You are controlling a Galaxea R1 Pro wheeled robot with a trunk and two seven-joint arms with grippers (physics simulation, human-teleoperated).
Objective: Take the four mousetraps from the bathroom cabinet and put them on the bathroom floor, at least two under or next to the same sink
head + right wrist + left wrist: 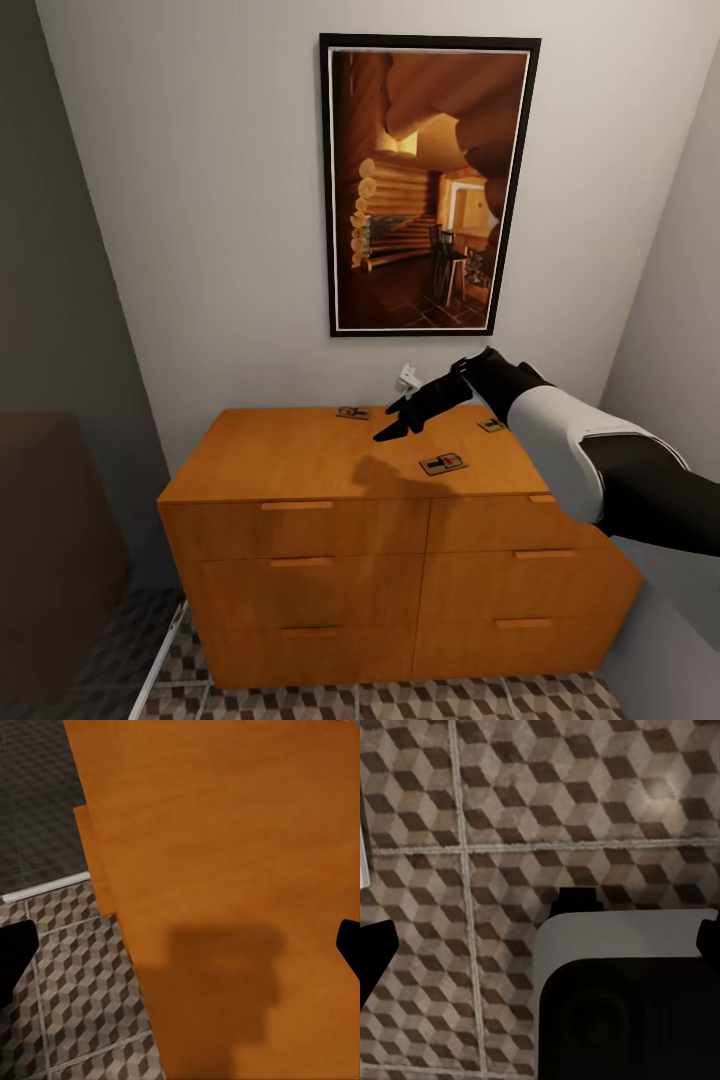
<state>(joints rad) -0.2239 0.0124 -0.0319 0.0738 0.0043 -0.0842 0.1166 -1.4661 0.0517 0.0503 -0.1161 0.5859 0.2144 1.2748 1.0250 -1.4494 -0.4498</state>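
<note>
Head view: three traps, flat tan boards with black wire, lie on the cabinet top: one near its front edge, long axis roughly along that edge, one and one toward its back. Right gripper hovers over the top, jaws apart. Drawers shut.

Left wrist view: floor, cube-patterned tiles; left jaws spread.

Right wrist view: cabinet's bare orange top, jaws wide

I see three small flat tan wooden mousetraps lying flat, well apart, atop low orange-brown wooden drawer cabinet; cube-patterned tile floor below.
</note>
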